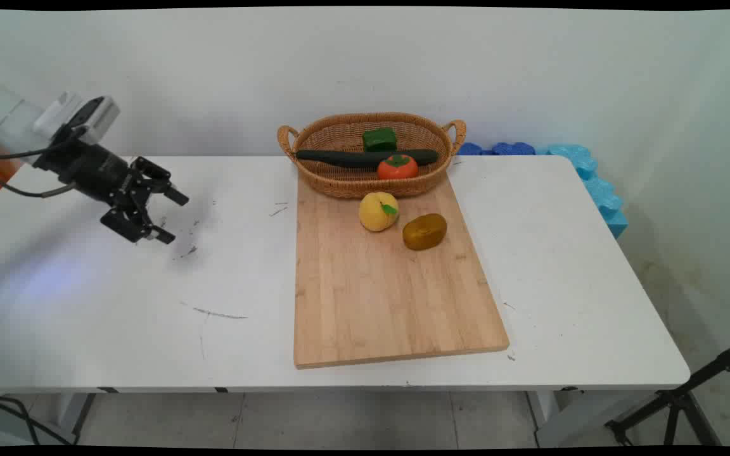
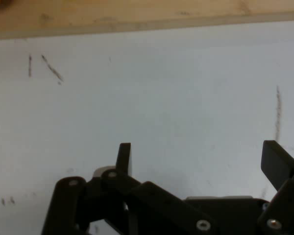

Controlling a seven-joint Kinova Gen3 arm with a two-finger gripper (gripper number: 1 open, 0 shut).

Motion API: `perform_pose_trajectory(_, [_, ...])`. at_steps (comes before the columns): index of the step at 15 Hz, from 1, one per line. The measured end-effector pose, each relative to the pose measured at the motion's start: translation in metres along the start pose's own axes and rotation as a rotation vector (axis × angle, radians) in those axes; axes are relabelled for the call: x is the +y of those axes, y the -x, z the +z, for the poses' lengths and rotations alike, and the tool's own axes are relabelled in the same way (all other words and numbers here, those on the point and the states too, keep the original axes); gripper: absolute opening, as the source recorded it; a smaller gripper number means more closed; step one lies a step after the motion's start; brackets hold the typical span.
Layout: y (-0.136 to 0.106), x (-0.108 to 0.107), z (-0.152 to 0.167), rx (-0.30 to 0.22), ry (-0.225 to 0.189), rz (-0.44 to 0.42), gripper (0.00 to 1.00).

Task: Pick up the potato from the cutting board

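Observation:
My black gripper hangs open over the left part of the white table, holding nothing. In the hand view the gripper shows two spread fingers over bare tabletop, with the edge of the wooden cutting board along the top. The cutting board lies well to the gripper's right. On it sit a yellow peach and a brown-yellow oval piece, side by side near its far end.
A wicker basket stands at the board's far end, holding a dark cucumber, a green pepper and an orange persimmon. Blue foam pieces lie along the table's far right edge. A tripod leg stands at lower right.

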Motion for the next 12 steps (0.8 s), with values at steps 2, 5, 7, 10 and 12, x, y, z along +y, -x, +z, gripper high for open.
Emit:
perform_pose_trajectory(2, [-0.017, -0.003, 0.009, -0.003, -0.011, 0.011, 1.00])
perform_pose_trajectory(5, [-0.045, -0.004, 0.024, -0.007, -0.028, 0.005, 1.00])
perform_pose_trajectory(7, [-0.067, -0.002, 0.037, -0.008, -0.041, -0.006, 1.00])
perform_pose_trajectory(10, [-0.099, 0.001, 0.057, -0.007, -0.059, -0.027, 1.00])
perform_pose_trajectory(12, [-0.122, 0.005, 0.072, -0.006, -0.072, -0.047, 1.00])
